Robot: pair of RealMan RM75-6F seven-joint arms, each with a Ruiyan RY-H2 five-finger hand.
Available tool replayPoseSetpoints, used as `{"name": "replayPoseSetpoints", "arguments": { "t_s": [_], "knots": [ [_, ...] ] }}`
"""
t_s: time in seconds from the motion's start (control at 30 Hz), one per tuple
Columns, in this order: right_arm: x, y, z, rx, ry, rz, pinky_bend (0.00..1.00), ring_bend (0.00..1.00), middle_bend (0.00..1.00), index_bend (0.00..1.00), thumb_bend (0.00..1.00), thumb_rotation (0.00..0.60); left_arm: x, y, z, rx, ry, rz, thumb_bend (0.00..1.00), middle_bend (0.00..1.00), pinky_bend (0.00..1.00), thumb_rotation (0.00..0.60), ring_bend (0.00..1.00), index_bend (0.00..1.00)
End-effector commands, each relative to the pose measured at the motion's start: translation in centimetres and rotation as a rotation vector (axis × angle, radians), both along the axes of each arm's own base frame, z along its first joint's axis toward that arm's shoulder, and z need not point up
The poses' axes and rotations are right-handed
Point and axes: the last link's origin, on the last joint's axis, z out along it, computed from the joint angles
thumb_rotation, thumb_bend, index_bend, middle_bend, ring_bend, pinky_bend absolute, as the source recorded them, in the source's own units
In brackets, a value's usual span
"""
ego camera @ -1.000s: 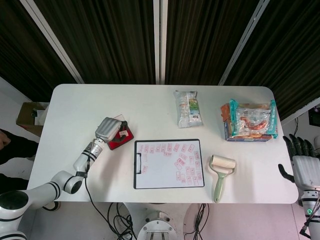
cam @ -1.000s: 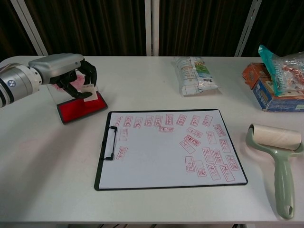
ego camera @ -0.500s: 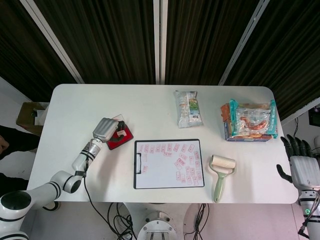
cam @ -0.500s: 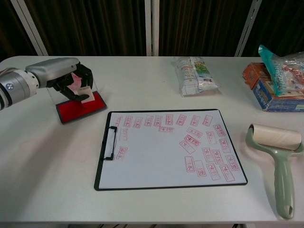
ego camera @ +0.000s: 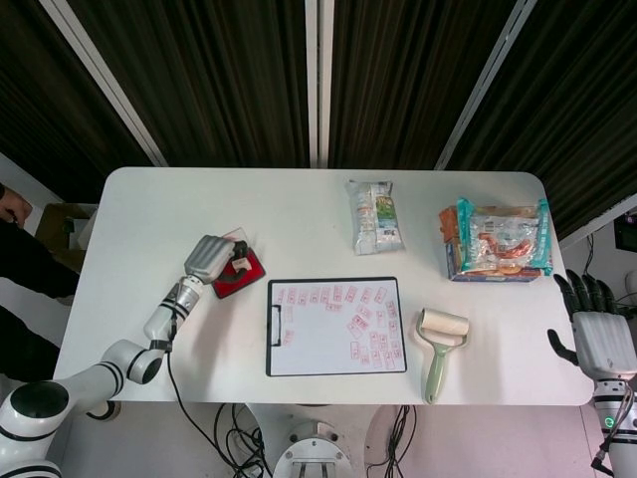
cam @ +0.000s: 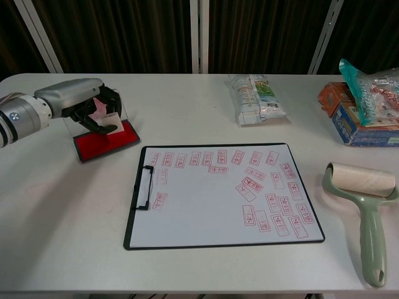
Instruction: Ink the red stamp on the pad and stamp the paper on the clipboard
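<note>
Under my left hand [cam: 81, 103] sits the ink pad [cam: 107, 139], red face up, near the far left of the desk [cam: 68, 212]. My fingers curl around the stamp [cam: 106, 119], which I hold down at the pad; whether it touches the ink, can't tell. Same hand in the head view [ego camera: 211, 259], over the pad [ego camera: 242, 276].

Just right of that hand and nearer to me lies the clipboard [cam: 134, 205], flat, clip on its left edge, its paper [cam: 206, 212] already covered with many red marks, mostly along the top and right side. Further right of the board is a lint roller [cam: 368, 212], green handle pointing toward me. Beyond the board, a snack packet [cam: 255, 96]; far right, a box with a bag on it [cam: 368, 99].

My right hand [ego camera: 597, 334] hangs off the desk's right edge, well away from everything, fingers spread, holding nothing.
</note>
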Motion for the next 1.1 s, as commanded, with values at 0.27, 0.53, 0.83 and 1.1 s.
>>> {"name": "replayPoseSetpoints", "arguments": {
  "t_s": [0.27,0.53,0.83,1.1],
  "knots": [
    [0.3,0.1,0.4,-0.026,-0.008,0.018,0.00,0.00,0.00,0.00,0.26,0.600,1.8,0.1,2.4,0.036,-0.051,-0.069,0.48,0.68,1.00,0.600,1.00,0.65],
    [0.5,0.1,0.6,-0.040,-0.022,0.032,0.00,0.00,0.00,0.00,0.26,0.600,6.2,-2.4,5.8,0.009,-0.137,-0.221,0.48,0.68,1.00,0.600,1.00,0.65],
    [0.0,0.6,0.7,-0.050,-0.031,0.030,0.00,0.00,0.00,0.00,0.26,0.600,9.7,-7.8,3.8,-0.099,-0.133,-0.491,0.48,0.69,1.00,0.600,1.00,0.66],
    [-0.3,0.6,0.9,-0.060,-0.036,0.047,0.00,0.00,0.00,0.00,0.26,0.600,10.3,-8.8,-0.3,-0.161,-0.098,-0.499,0.48,0.69,1.00,0.600,1.00,0.66]
  ]
}}
